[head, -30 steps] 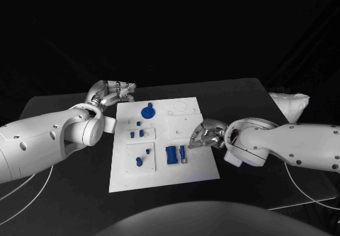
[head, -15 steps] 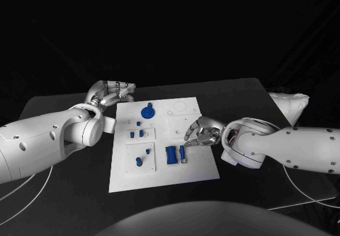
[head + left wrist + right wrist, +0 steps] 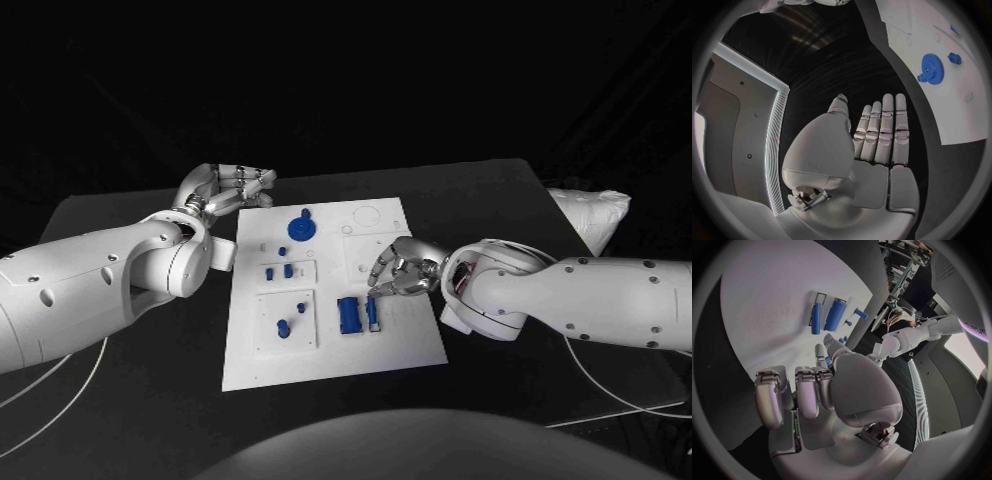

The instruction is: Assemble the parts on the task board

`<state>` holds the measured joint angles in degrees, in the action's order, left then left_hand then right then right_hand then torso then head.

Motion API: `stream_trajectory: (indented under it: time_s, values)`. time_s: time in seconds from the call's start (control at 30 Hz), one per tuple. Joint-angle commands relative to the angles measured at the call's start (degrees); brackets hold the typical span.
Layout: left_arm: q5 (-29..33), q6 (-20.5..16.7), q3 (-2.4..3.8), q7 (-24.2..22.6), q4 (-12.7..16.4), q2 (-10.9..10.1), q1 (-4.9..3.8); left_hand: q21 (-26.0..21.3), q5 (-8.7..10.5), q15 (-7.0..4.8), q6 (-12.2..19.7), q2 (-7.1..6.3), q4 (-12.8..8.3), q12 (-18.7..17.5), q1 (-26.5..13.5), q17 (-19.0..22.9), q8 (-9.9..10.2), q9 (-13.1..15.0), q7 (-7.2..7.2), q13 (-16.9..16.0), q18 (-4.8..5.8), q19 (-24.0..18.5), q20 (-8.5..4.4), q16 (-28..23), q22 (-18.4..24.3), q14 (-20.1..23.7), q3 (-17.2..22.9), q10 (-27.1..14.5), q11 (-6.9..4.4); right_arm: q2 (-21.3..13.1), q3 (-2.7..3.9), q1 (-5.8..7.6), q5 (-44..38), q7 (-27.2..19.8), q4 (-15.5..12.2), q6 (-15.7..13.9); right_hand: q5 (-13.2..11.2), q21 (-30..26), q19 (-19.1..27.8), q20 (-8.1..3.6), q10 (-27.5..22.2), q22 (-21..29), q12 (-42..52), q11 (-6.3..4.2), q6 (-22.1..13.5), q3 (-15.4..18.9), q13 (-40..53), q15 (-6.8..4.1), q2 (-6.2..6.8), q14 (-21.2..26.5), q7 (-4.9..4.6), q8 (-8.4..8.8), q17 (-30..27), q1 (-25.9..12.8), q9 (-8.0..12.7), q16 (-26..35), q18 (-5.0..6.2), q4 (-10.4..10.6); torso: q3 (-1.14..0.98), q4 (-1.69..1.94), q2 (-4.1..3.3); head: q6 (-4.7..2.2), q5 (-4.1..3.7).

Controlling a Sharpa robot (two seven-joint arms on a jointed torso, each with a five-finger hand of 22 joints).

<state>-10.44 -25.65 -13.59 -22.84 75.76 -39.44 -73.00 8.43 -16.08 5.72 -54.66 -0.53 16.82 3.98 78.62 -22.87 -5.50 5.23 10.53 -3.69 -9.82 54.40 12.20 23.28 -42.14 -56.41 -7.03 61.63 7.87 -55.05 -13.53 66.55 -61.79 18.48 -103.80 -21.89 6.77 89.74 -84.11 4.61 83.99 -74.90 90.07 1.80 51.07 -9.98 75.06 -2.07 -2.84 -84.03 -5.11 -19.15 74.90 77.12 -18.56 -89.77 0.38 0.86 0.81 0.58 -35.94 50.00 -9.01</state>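
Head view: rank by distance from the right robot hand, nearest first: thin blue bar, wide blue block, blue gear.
From the right robot hand:
1. thin blue bar, just below the fingertips, mid-board.
2. wide blue block, next to the bar, on its far side from the hand.
3. blue gear, at the board's far left corner.

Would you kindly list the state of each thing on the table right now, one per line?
task board: flat on the black table.
blue gear: lying on the board at its far end.
blue block: lying flat on the board.
slim blue bar: lying beside the block, close to the right hand's fingertips.
left hand: holds nothing, fingers straight, at the board's far left corner.
right hand: over the board, fingers curled; grip cannot be told.
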Motion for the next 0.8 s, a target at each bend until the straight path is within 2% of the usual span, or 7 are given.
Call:
stream_trajectory:
  time_s: [0.03,0.17,0.47,0.7,0.8]
  values:
    - [-0.3,0.7,0.04,-0.4,0.1,0.0,-0.01,-0.4,-0.30,0.04,0.3,0.64,-0.1,0.3,0.1,0.1,-0.4,0.1,-0.09,-0.1,-0.64,0.4,0.11,0.2,0.1,0.3,-0.3,-0.4,0.02,0.2,-0.01,-0.08,-0.8,0.4,0.2,1.1,0.1,0.3,-5.9,-0.36,6.0,-15.1,-0.1,-0.14,0.6,-0.3,14.9,-0.18,-0.06,-6.0,-0.05,0.30,15.1,0.6,0.1,-0.2,-0.38,0.2,0.01,0.00,-0.01,0.00,0.00]
    - [-0.3,0.7,0.04,-0.4,0.2,0.0,-0.01,-0.4,-0.30,0.04,0.3,0.64,-0.1,0.3,0.1,0.1,-0.4,0.1,-0.09,-0.1,-0.64,0.4,0.11,0.2,0.1,0.3,-0.3,-0.4,0.02,0.3,-0.01,-0.09,-0.9,0.8,0.4,1.7,0.3,0.3,-5.9,-0.39,6.0,-15.1,-0.1,-0.17,1.5,-0.3,14.9,-0.20,-0.15,-6.0,-0.05,0.81,15.1,0.8,0.5,-0.2,-0.38,0.3,0.00,-0.07,0.02,0.00,0.04]
    - [-0.3,0.7,0.04,-0.3,0.2,0.0,-0.01,-0.4,-0.30,0.04,0.3,0.64,-0.1,0.3,0.1,0.1,-0.4,0.1,-0.09,-0.1,-0.64,0.4,0.11,0.2,0.1,0.3,-0.3,-0.4,0.02,0.6,-0.01,-0.10,-1.1,1.5,0.4,2.8,0.8,0.3,-5.9,-0.52,6.0,-15.1,-0.1,-0.42,5.9,-0.5,14.9,-0.35,-0.34,-6.0,0.27,2.04,15.1,2.0,1.6,-0.2,-0.38,-0.3,-0.01,-0.04,-0.01,0.00,-0.05]
    - [-0.3,0.7,0.04,-0.3,0.2,0.0,-0.01,-0.4,-0.39,0.04,0.3,0.71,-0.1,0.3,0.3,0.1,-0.4,0.1,-0.10,-0.1,-0.64,0.4,0.12,0.3,0.1,0.3,-0.3,-0.4,0.02,0.9,-0.01,-0.10,-1.1,1.9,0.6,3.4,0.8,0.3,-5.9,-0.55,6.0,-15.1,-0.1,-0.48,6.3,-0.5,14.9,-0.38,-0.34,-6.0,0.30,2.53,15.1,2.3,1.9,-0.2,-0.38,-0.5,-0.02,-0.05,0.00,0.00,-0.09]
    - [-0.3,0.7,0.04,-0.3,0.2,0.0,-0.01,-0.4,-0.39,0.04,0.3,0.71,-0.1,0.3,0.3,0.1,-0.4,0.1,-0.10,-0.1,-0.64,0.4,0.12,0.3,0.1,0.3,-0.3,-0.4,0.02,1.2,-0.01,-0.10,-1.2,2.0,0.8,3.3,0.9,0.3,-5.9,-0.54,6.0,-15.1,-0.1,-0.37,6.1,-0.5,14.9,-0.33,-0.36,-6.0,0.16,3.51,15.1,2.3,2.4,-0.2,-0.38,-0.5,-0.03,-0.08,0.02,0.00,-0.06]
